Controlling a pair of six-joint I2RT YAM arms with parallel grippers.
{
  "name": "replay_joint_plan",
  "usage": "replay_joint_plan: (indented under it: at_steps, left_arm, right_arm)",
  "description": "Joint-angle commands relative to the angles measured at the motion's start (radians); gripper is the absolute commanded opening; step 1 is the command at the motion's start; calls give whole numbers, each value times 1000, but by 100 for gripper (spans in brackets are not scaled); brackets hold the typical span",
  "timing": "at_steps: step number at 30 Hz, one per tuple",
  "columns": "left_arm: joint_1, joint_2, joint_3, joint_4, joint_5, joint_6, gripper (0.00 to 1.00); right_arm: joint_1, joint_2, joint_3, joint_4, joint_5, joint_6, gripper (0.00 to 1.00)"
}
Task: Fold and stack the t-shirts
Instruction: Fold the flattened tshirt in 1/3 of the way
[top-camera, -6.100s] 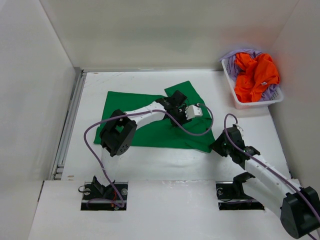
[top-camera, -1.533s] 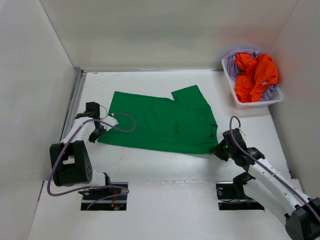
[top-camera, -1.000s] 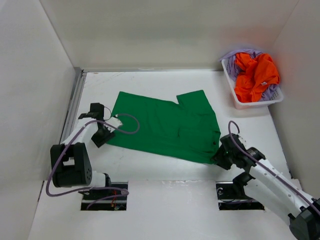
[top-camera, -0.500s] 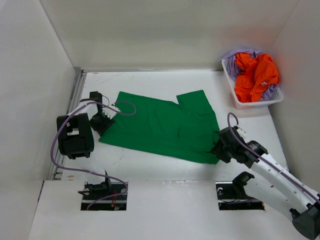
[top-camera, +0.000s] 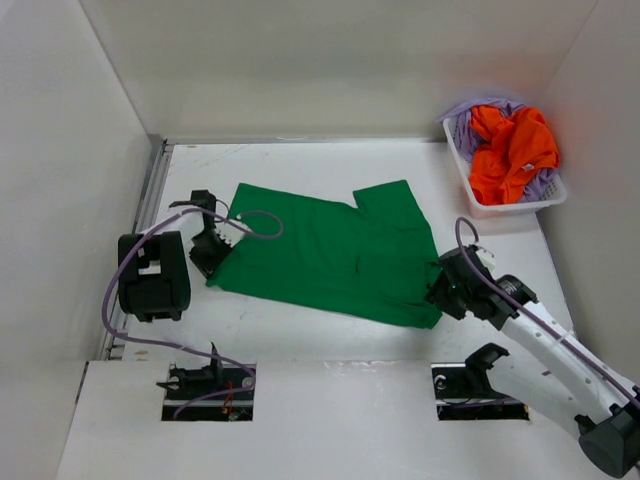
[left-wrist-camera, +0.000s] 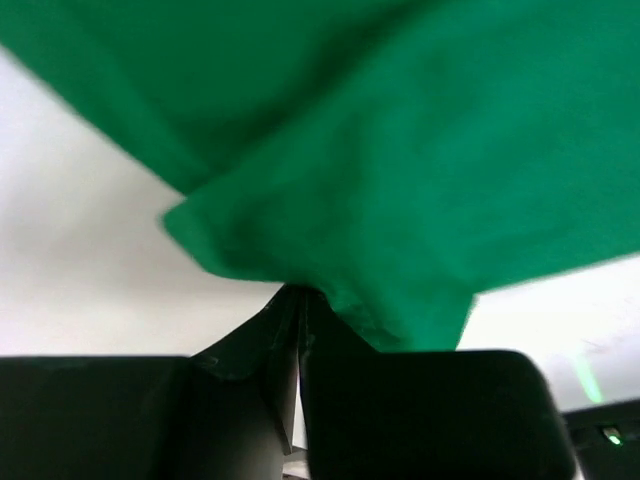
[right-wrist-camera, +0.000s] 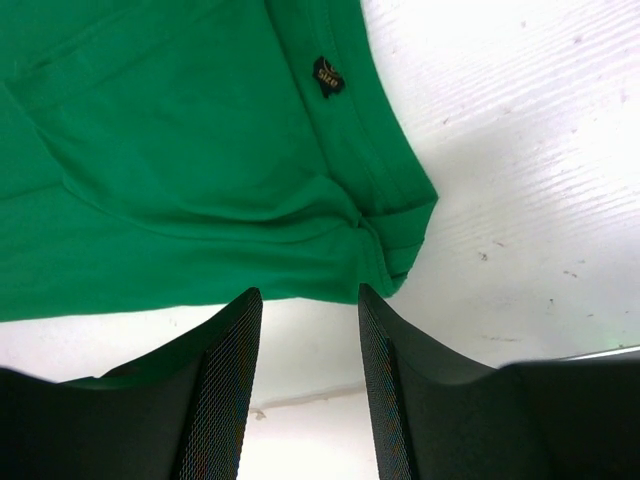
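Nearest the arm bases, on the right, the right gripper (top-camera: 447, 290) hangs low over the near right corner of the green t-shirt (top-camera: 330, 255). Its two fingers are apart with nothing between them, and its wrist view shows the turned-over corner just beyond the fingertips, beside bare table (top-camera: 300, 325).

Further in, to the left, the left gripper (top-camera: 210, 252) sits at the shirt's left edge. Its jaws are pressed together on a pinch of green cloth, which bunches out from between them in the wrist view. The shirt lies spread mostly flat across the middle of the table.

At the far right corner, the white mesh basket (top-camera: 478, 208) holds the orange t-shirt (top-camera: 515, 150) heaped on the lavender t-shirt (top-camera: 463, 128), both crumpled.

The step in hand looks like taking hold of the first shirt for its opening fold: one edge is gripped, the other not yet. Next, the right fingers would need to drop onto that corner and close on it. Both arms could then lift and carry the cloth over together without dragging it askew.
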Motion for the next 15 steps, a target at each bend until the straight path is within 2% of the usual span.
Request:
replay_joint_plan:
  at_steps: [1,12,15]
  left_arm:
    - [-9,-51,-65,-77,72,-58,0]
    - [33,-164,-145,-125,-20,-38,1]
    - [46,-170,-96,-79,-14,-86,14]
  right_arm:
    - [-26,-11,50,-10,23,-44,48]
    - [-75,32,79,45,17,-121,48]
    - [-72,55,90,61,11,-137,48]
